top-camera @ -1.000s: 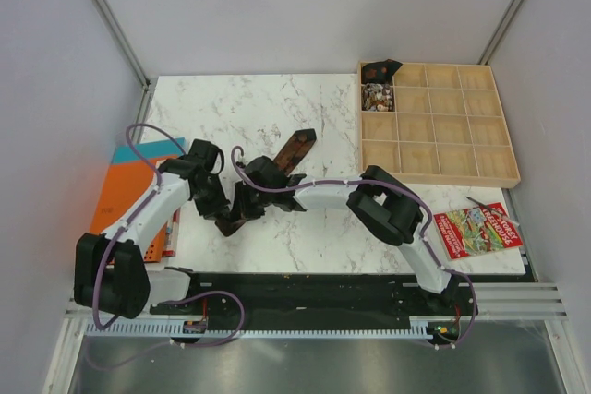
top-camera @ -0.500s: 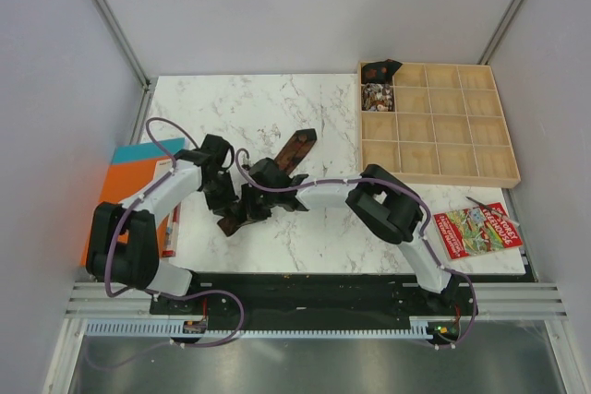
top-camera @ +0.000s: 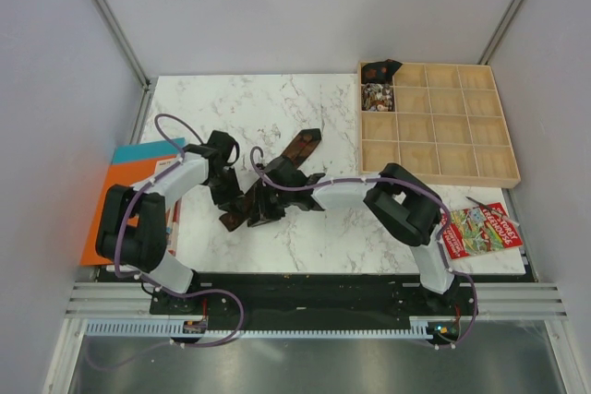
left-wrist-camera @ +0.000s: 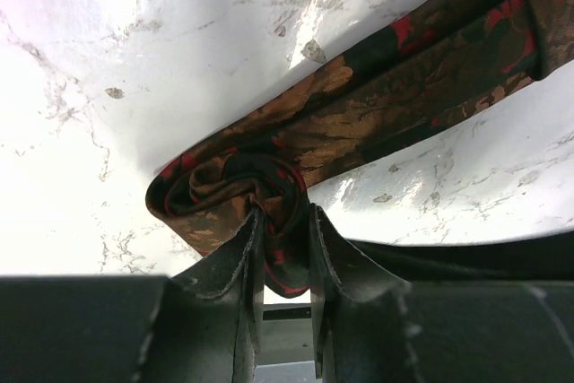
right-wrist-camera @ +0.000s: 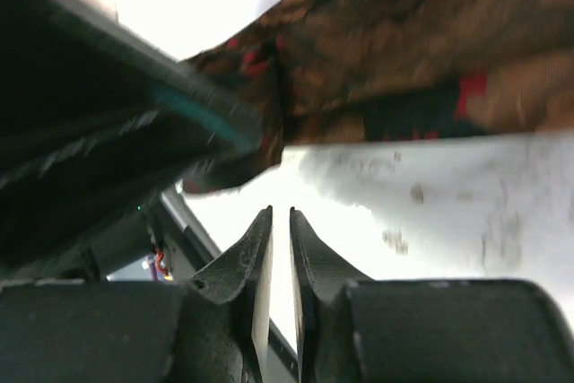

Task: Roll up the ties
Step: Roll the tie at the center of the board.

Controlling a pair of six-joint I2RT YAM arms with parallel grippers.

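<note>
The dark brown tie (left-wrist-camera: pixel 377 96) lies diagonally on the marble counter (top-camera: pixel 212 108), its coiled end pinched in the left gripper (left-wrist-camera: pixel 285 221), while the right gripper (right-wrist-camera: pixel 279 221), fingers nearly together on nothing, hovers beside it.

Tie (top-camera: pixel 300 146) on table (top-camera: pixel 222 108), left of tray (top-camera: pixel 462 132)

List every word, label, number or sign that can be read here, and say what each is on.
On the red booklet: cover print, too small to read.
On the orange book: no readable text.
On the tie: pattern only, no words.
No text is legible in any view.
</note>
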